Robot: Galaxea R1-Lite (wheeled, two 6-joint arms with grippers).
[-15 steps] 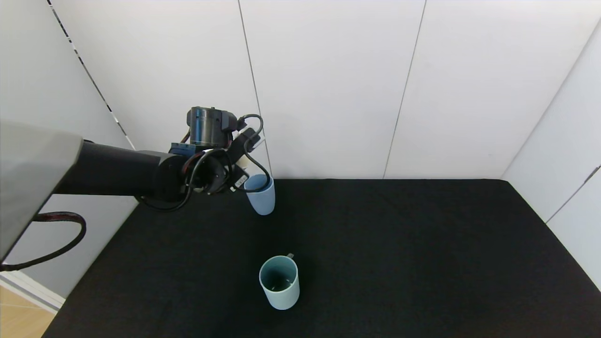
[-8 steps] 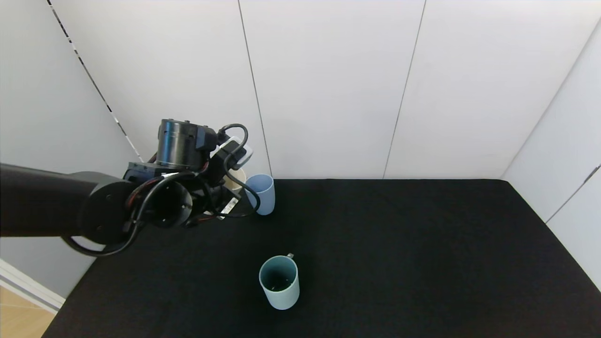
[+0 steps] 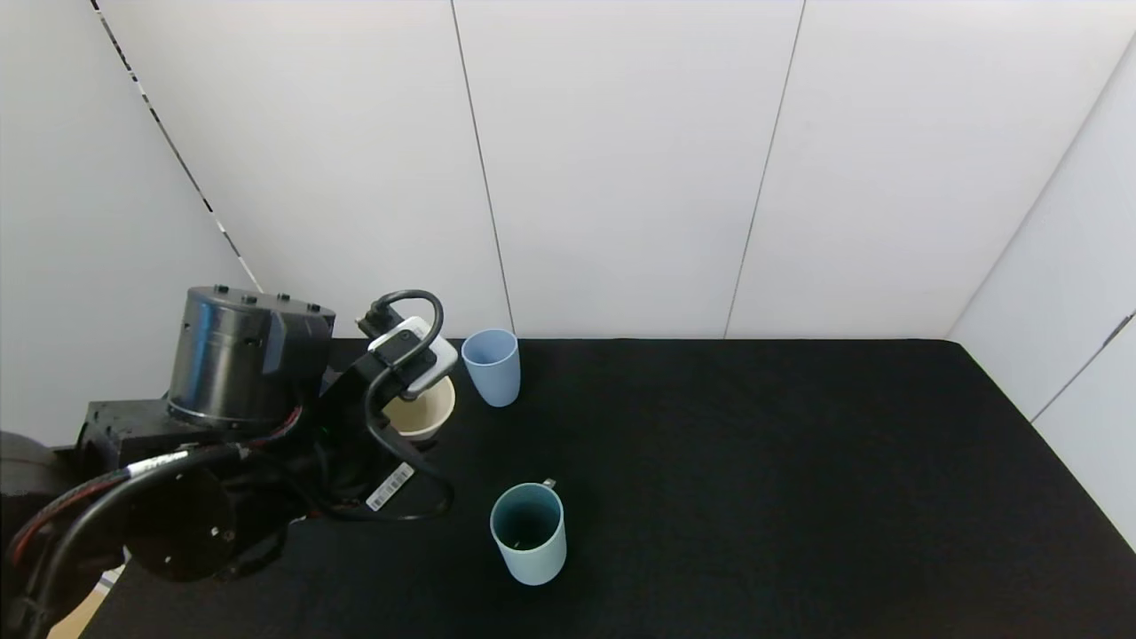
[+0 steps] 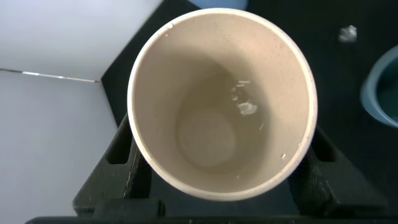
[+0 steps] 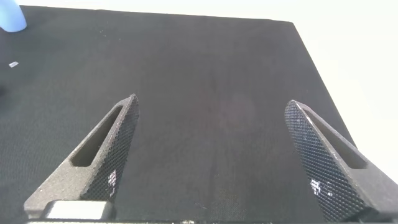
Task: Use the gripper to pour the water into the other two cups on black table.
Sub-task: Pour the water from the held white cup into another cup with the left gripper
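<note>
My left jaws are clamping the beige cup [image 4: 221,102] by its sides, so my left gripper [image 3: 417,417] is holding it upright near the back left corner of the black table [image 3: 754,497], its inside showing only a few drops. The blue tumbler [image 3: 493,366] is standing just beside it by the back wall, and the teal mug [image 3: 529,532] is sitting nearer me, apart from both. My right gripper [image 5: 217,155] is hanging with its jaws spread wide over bare cloth near my side of the table.
</note>
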